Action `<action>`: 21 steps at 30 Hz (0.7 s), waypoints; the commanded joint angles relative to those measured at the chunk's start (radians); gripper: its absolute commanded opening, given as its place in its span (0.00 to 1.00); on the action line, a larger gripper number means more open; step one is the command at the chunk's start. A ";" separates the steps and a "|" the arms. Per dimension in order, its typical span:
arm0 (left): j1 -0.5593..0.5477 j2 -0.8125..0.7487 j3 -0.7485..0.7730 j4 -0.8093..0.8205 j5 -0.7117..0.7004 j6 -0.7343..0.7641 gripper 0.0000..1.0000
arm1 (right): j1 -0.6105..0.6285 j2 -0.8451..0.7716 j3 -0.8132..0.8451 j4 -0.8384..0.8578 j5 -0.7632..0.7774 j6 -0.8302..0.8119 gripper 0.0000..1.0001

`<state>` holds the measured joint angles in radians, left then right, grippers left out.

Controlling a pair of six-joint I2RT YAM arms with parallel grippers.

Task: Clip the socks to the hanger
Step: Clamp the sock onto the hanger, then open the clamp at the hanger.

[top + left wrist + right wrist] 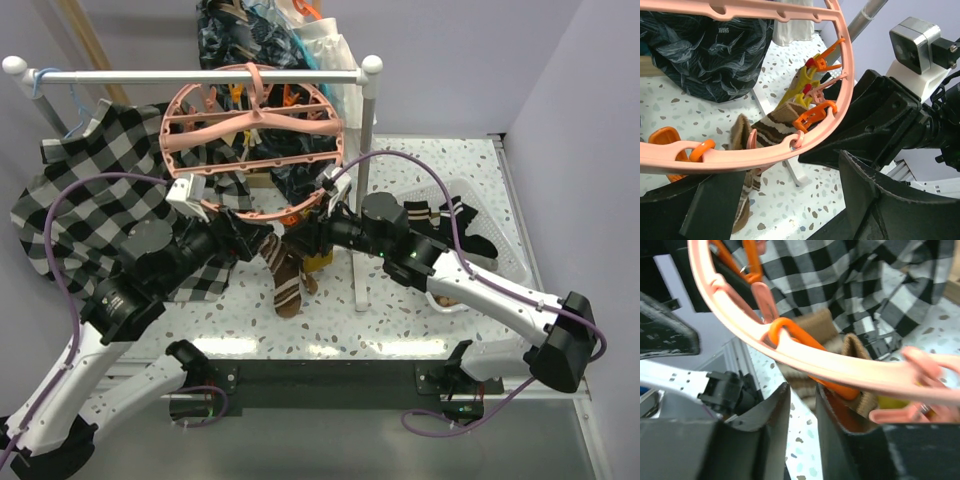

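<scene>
Striped sock (775, 125) hangs vertical off hanger (730, 160) near rim, between 2 grippers. Left gripper (240, 228) jaws wide open; right gripper (802, 390) nearer, narrowly parted, empty.

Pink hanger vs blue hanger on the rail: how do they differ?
Shape: the pink hanger is a wide ring with crossbars and clips; the blue hanger is thin, mostly hidden.
Load: the pink hanger has a striped sock below its rim; the blue hanger seems to carry the checkered shirt.
Both hook over the white rail.
</scene>
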<state>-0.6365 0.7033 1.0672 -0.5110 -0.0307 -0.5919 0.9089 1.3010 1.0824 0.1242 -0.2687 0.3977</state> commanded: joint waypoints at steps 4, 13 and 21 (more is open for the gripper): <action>0.000 -0.053 0.111 -0.112 -0.026 -0.023 0.79 | -0.002 -0.078 0.036 -0.110 0.262 -0.083 0.41; 0.000 -0.113 0.137 -0.264 -0.130 0.003 0.78 | -0.004 -0.086 0.063 -0.195 0.416 -0.126 0.47; 0.000 -0.125 0.054 -0.147 -0.080 0.107 0.77 | -0.004 -0.089 0.068 -0.204 0.416 -0.140 0.48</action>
<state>-0.6365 0.5755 1.1538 -0.7265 -0.1303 -0.5705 0.9077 1.2411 1.1076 -0.0898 0.1146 0.2829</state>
